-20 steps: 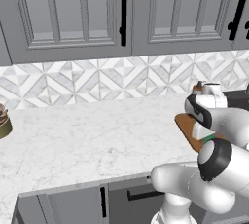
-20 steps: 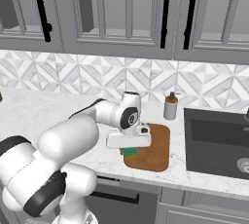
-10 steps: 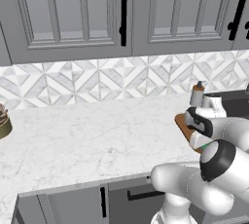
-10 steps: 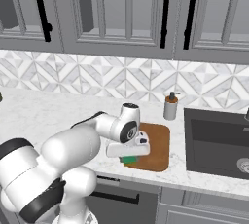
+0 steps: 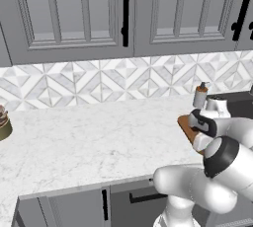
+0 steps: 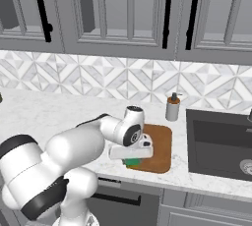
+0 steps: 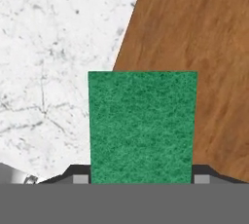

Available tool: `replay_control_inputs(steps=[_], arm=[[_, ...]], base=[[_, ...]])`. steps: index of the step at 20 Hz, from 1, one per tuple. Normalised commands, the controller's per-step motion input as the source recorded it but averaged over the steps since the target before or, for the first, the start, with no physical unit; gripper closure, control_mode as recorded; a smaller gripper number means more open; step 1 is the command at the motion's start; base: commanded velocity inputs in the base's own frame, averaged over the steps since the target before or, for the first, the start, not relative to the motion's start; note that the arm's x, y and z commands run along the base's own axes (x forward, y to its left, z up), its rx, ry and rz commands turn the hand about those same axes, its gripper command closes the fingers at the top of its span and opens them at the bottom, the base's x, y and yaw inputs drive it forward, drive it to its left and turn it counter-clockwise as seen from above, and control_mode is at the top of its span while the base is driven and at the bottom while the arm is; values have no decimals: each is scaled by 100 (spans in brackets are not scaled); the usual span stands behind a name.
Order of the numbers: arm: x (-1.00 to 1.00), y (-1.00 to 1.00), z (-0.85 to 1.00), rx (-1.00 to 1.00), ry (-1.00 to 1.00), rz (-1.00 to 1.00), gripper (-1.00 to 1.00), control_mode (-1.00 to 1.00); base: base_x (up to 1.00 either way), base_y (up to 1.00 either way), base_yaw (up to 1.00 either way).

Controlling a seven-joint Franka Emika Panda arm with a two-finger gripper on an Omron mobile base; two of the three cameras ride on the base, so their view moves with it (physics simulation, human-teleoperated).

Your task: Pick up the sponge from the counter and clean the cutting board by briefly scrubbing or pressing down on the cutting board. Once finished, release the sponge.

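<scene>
Hand view looks straight down the gripper [image 7: 142, 179] at the small rectangular sponge with its green scouring top [image 7: 142, 126], which sits clamped between the two dark finger tips [image 7: 80, 178], one at each side of its near end. Under the sponge, the flat brown-orange wooden cutting board with rounded corners [image 7: 194, 47] takes up one side of the frame and the broad white marble-look counter with faint grey veining [image 7: 53, 57] the other; the sponge hangs over the board's edge, mostly over the wood, with a strip over the marble.

Right base view has the white arm bent low over the cutting board [image 6: 160, 144], the hand lying near level at the board's front left corner. A sliver of green sponge [image 6: 132, 161] peeks out beneath the hand, right at the board's surface; whether it presses on the wood cannot be told. A small pale grey soap dispenser bottle with a dark pump [image 6: 172, 108] stands just behind the board's rear right corner, and a dark sink basin [image 6: 219, 141] lies just beside the board's right edge.

Left base view shows the board's far left corner [image 5: 187, 125] poking out from behind the arm, the dispenser [image 5: 200, 96] behind it.
</scene>
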Motion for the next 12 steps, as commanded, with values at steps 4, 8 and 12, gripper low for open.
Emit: replay_control_inputs(steps=[4,8,12], arm=[[30,-24,0,10,7,0,100,-100],[33,-15,-1,8,5,0,100,-100],[11,0,-11,1,0,0,100,-100]], base=[[0,0,0],[0,0,0],[0,0,0]])
